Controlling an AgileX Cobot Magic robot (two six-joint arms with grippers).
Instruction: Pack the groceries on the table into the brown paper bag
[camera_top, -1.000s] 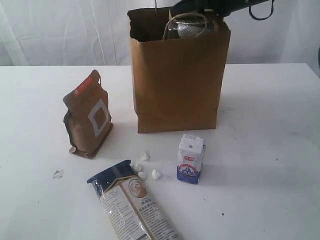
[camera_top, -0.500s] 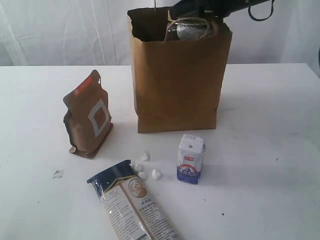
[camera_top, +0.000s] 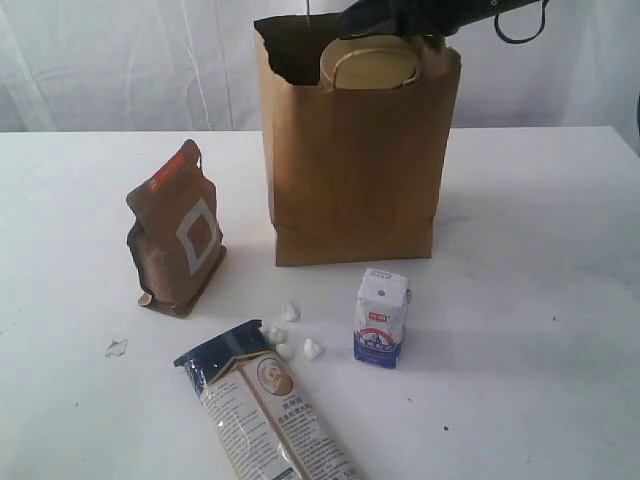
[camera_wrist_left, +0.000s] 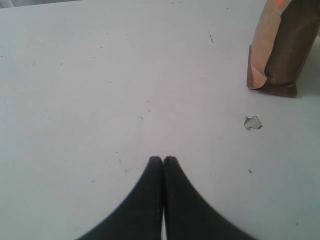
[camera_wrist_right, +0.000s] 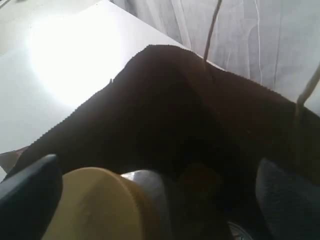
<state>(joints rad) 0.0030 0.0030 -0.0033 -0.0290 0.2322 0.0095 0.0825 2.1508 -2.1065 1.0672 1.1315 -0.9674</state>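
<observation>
the left claw (camera_wrist_left: 163, 161) is seen clenched, its two dark tips pressed together with nothing between them, above bare desk (camera_wrist_left: 100, 75). ahead of this claw and off to one side, well apart from it, the brown red-labelled pouch (camera_wrist_left: 280, 50) is stood upright on the desk. the small pale scrap (camera_wrist_left: 253, 122) is found between claw and pouch, nearer the pouch.

further along in the exterior view, the long blue-topped noodle packet (camera_top: 265, 410) is laid flat at the front of the desk. the small white lumps (camera_top: 290, 335) are scattered just beside its blue end, and the small white-blue carton (camera_top: 381, 318) is stood upright near the foot of the brown paper bag (camera_top: 350, 170). all three are placed on the desk well below the right claw and well apart from it.

the bag is stood upright, and the right arm (camera_top: 420, 15) is reached over its open mouth. the right claw (camera_wrist_right: 157, 197) is seen released, its fingers spread wide inside the bag's mouth. the tan-lidded clear jar (camera_top: 368, 65) is tilted on its side between those fingers. its lid is just beside one finger, though whether they touch cannot be told, and it is well apart from the other finger. nothing is gripped. from the front, the jar's lid is shown at the bag's rim, right under the claw.
</observation>
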